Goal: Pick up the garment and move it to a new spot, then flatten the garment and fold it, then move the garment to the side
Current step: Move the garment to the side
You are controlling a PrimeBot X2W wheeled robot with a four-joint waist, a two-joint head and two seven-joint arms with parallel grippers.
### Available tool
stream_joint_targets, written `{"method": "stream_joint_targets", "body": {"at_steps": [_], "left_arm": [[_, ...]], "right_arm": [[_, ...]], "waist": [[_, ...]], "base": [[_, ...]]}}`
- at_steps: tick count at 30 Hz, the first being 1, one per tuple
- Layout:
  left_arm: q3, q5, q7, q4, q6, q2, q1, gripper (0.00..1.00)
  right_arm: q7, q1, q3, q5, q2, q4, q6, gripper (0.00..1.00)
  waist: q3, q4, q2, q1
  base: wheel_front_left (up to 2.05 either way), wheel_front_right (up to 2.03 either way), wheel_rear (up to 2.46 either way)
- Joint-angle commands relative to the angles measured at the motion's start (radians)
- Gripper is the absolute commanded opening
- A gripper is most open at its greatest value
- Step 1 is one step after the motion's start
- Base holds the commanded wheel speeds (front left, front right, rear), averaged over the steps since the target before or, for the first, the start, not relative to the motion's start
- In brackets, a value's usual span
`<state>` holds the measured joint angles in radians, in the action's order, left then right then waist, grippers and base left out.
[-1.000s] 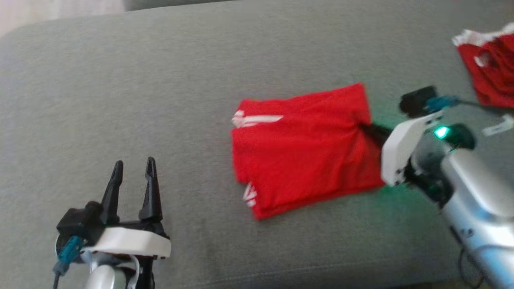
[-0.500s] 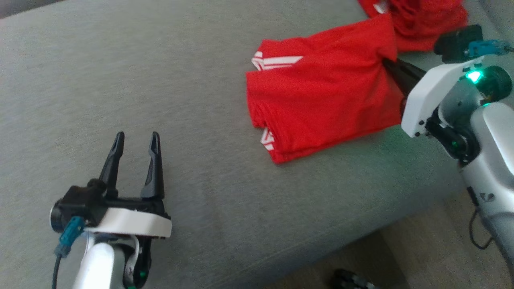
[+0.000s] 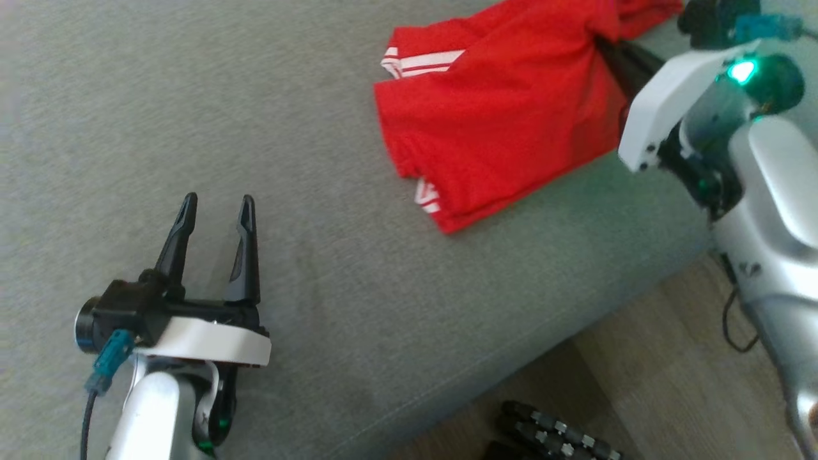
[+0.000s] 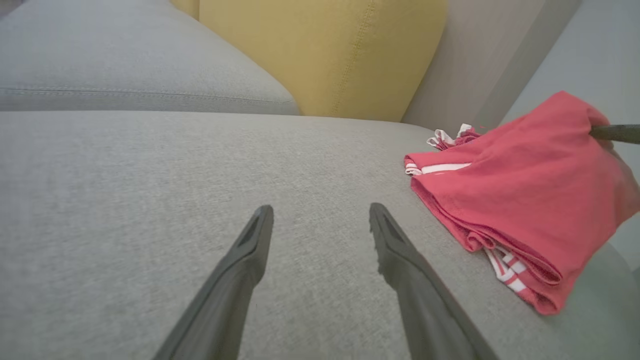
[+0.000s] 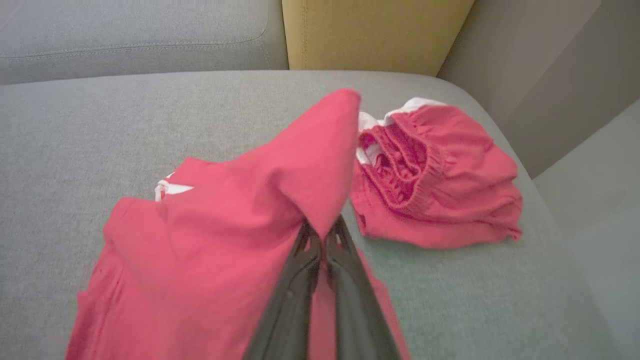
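- Nearest me, the left tool [image 3: 217, 199] hovers over bare sofa [image 3: 332, 115] seat. Its two fingers are spread wide with nothing between them. It looks parked out of the way, since this step seems to need one arm.
- Further in, the folded red garment [image 3: 505, 121] lies on the seat towards its front edge, with its far right corner lifted off the cushion.
- That corner is up because the right tool [image 5: 322, 235] has clamped shut on it. I'd guess this is the slide to the side.
- From the head view the pinch is buried under cloth. The right wrist view lays it bare, with the fingers pressed together and fabric draped over their tips. The left wrist view adds the stacked folded layers and white stripes along the garment's near edge.
- Just beyond the lifted corner, a second red piece [image 5: 440, 175] sits bunched by the seat's end, probably the side pile.
- Farthest back, a yellow cushion [image 4: 320, 50] leans against the sofa's backrest.
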<state>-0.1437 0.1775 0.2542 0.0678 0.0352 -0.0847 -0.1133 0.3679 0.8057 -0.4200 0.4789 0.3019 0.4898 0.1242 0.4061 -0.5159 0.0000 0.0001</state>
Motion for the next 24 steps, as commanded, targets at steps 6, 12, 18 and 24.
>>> {"method": "stream_joint_targets", "body": {"at_steps": [6, 12, 18, 24], "left_arm": [[0.024, 0.007, 0.008, -0.045, -0.004, 0.007, -0.030, 1.00], [0.016, 0.018, 0.008, -0.053, -0.006, 0.020, -0.027, 1.00], [0.011, 0.025, 0.008, -0.069, -0.010, 0.026, -0.018, 1.00], [-0.009, 0.028, 0.008, -0.088, -0.009, 0.031, -0.017, 1.00]], "right_arm": [[-0.017, 0.155, 0.026, -0.054, 0.019, 0.073, 0.007, 0.00], [-0.012, 0.257, 0.059, -0.128, 0.096, 0.215, 0.007, 0.00], [-0.006, 0.300, 0.086, -0.185, 0.186, 0.306, 0.007, 0.00], [0.013, 0.325, 0.091, -0.248, 0.311, 0.356, 0.007, 0.00]], "waist": [[-0.018, 0.110, 0.0000, -0.0001], [-0.027, 0.209, 0.0000, -0.0001], [-0.024, 0.270, 0.0000, -0.0001], [-0.007, 0.317, 0.0000, -0.0001]], "base": [[0.00, 0.00, 0.00], [0.00, 0.00, 0.00], [0.00, 0.00, 0.00], [0.00, 0.00, 0.00]]}}
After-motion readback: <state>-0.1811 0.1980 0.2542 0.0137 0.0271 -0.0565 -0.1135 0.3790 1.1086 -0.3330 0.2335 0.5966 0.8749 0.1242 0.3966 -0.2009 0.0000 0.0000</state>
